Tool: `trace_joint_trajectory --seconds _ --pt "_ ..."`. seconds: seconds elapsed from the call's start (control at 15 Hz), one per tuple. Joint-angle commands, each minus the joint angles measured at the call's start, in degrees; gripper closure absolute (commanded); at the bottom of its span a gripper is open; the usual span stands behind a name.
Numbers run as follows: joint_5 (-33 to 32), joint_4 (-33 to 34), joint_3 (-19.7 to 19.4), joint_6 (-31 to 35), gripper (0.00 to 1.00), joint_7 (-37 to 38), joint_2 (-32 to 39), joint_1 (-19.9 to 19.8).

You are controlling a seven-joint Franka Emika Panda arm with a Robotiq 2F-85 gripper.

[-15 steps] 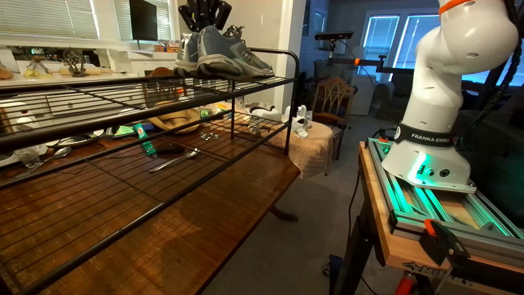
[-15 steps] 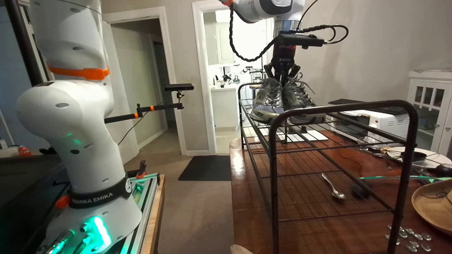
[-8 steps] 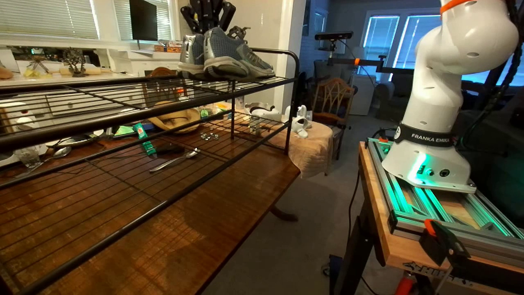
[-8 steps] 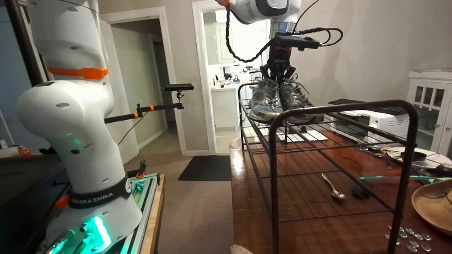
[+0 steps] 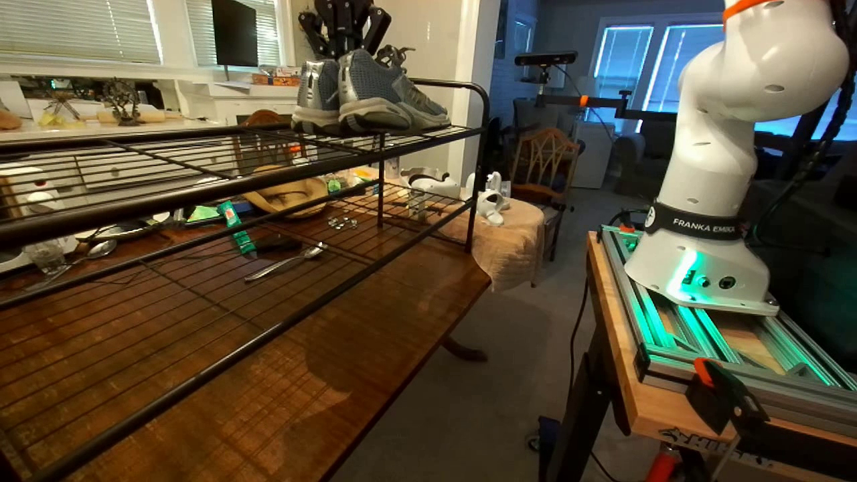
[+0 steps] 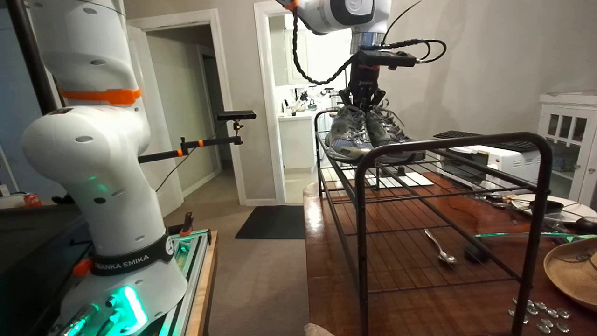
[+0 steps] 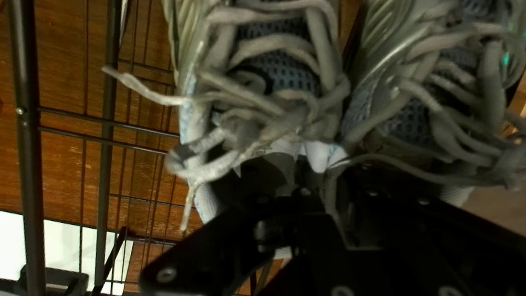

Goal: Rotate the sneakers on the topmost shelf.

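Note:
The grey sneakers (image 5: 375, 94) stand side by side on the topmost shelf (image 5: 268, 179) of the black wire rack, near its end. In an exterior view the sneakers (image 6: 350, 140) point their toes toward that camera, partly behind the shelf's rounded frame (image 6: 447, 139). My gripper (image 6: 365, 108) points down between the two shoes at their ankle openings, its fingers close together. In the wrist view the gripper (image 7: 302, 174) appears shut on the adjoining inner sides of the sneakers (image 7: 275, 61), with loose laces over it. The fingertips are partly hidden in dark shadow and by laces.
Below is a lower wire tier (image 5: 221, 311) over the brown wooden table (image 6: 326, 289). A spoon (image 6: 439, 246), a straw hat (image 6: 576, 270) and glass beads (image 6: 545, 312) lie on the table. A white toaster oven (image 6: 494, 163) stands behind the rack.
My gripper and the sneakers have moved together: left in one exterior view, slightly right in another. The heels have swung a little while the toe end stays nearly in place.

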Motion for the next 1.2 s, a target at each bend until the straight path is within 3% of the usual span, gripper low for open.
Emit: trace_joint_trajectory --seconds 0.0,0.07,0.13,0.6,0.67,0.93,1.13 --pt "1.1 -4.0 -0.7 3.3 0.96 -1.4 -2.5 0.0" --pt "1.4 -4.4 -0.8 4.2 0.58 -1.0 -2.5 0.0" --pt "1.5 -4.6 -0.8 4.6 0.56 -0.7 -2.6 0.1" --pt "3.7 -4.7 -1.3 5.6 0.05 4.3 -4.0 0.4" --pt "3.9 -4.4 -1.3 5.2 0.00 5.4 -4.2 0.4" --pt "4.1 -4.6 -1.4 6.4 0.00 12.2 -5.5 0.7" --pt "2.9 -6.2 -1.4 11.2 0.00 20.7 -7.6 0.9"
